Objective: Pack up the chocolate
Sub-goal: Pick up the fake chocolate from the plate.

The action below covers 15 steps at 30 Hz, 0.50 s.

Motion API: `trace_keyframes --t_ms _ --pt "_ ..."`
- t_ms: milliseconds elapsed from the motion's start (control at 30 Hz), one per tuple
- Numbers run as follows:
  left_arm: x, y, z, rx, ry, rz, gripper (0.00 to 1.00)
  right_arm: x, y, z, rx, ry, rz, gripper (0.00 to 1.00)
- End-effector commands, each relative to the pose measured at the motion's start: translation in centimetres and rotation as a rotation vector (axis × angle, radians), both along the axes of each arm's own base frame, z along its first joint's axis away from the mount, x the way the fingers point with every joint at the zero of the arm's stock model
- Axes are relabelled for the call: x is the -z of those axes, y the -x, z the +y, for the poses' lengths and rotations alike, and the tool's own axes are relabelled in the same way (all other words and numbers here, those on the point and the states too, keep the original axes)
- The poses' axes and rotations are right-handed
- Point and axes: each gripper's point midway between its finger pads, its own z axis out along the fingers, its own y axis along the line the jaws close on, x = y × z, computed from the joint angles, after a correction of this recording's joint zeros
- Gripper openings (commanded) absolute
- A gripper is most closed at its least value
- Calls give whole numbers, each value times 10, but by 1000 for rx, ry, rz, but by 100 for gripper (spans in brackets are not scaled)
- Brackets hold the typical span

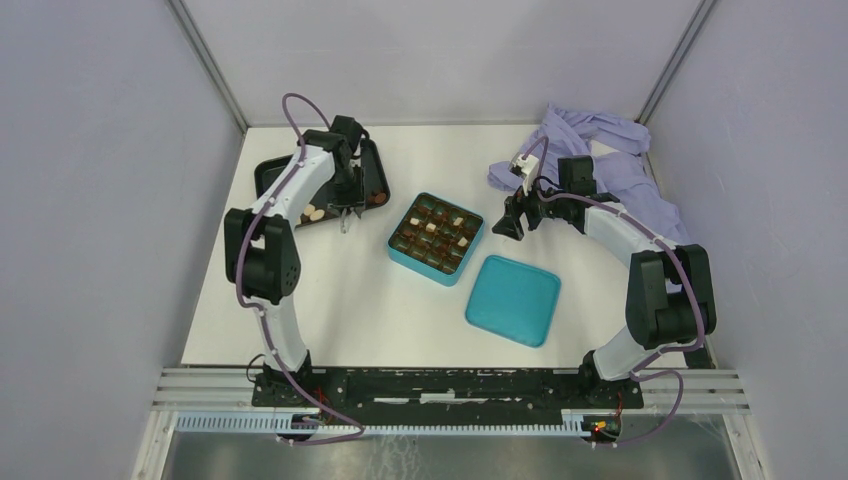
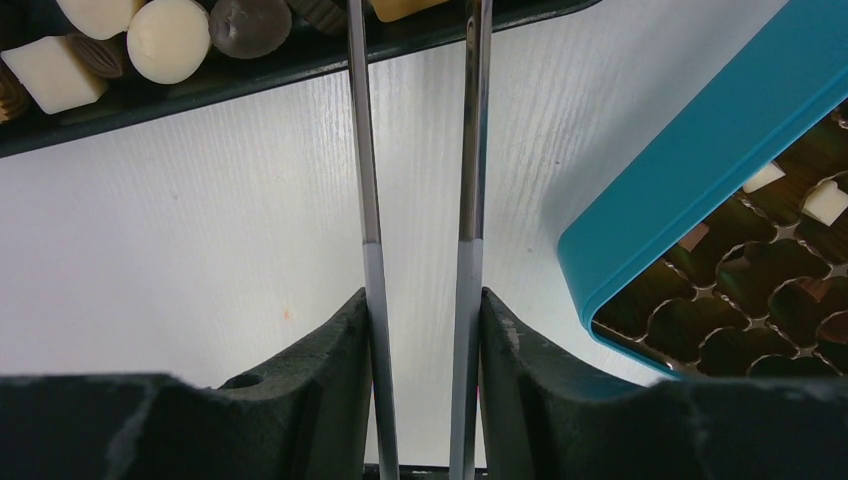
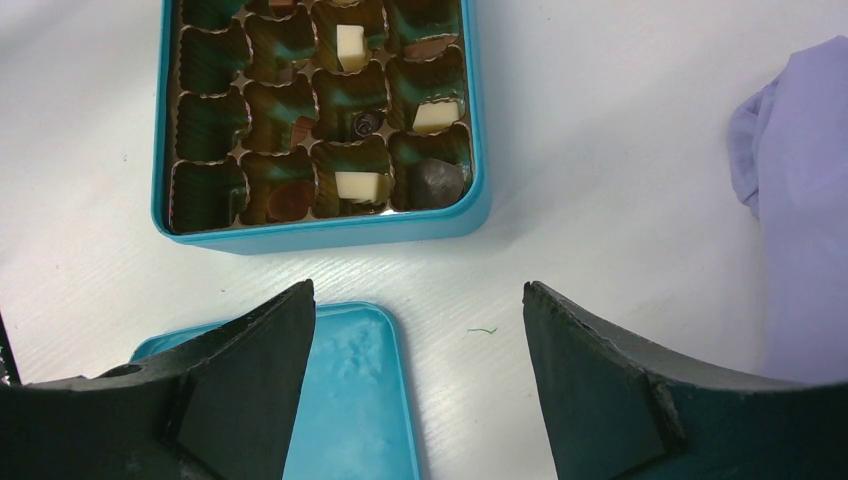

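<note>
Left fingers [image 2: 320,400], dark & rough-cast, pinch thin steel tweezers [image 2: 372,200], blades reaching over the black tray [image 2: 250,72]. Right fingers [image 3: 240,380] gape wide, empty, above the white desk [image 3: 620,200]. Chocolate [image 2: 168,38]: round & blocky pcs in the tray, a few in the square teal box [image 3: 320,235] w/ scalloped cells; smooth lid [image 3: 350,400] lies beside it.

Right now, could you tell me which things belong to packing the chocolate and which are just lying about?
Job: chocolate, black tray, teal box, its lid, tweezers in the left end effector.
Lying about: purple cloth.
</note>
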Motion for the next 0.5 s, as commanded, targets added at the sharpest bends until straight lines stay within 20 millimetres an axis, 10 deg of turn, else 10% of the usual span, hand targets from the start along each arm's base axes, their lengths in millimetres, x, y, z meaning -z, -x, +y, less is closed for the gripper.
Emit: trace_keyframes --t_ms 0,467 --pt "-9 -5 -2 29 -11 2 45 -13 -4 2 -13 -28 -52 82" --pt "-11 -18 -18 56 30 9 29 -14 -3 1 -11 -33 -54 82"
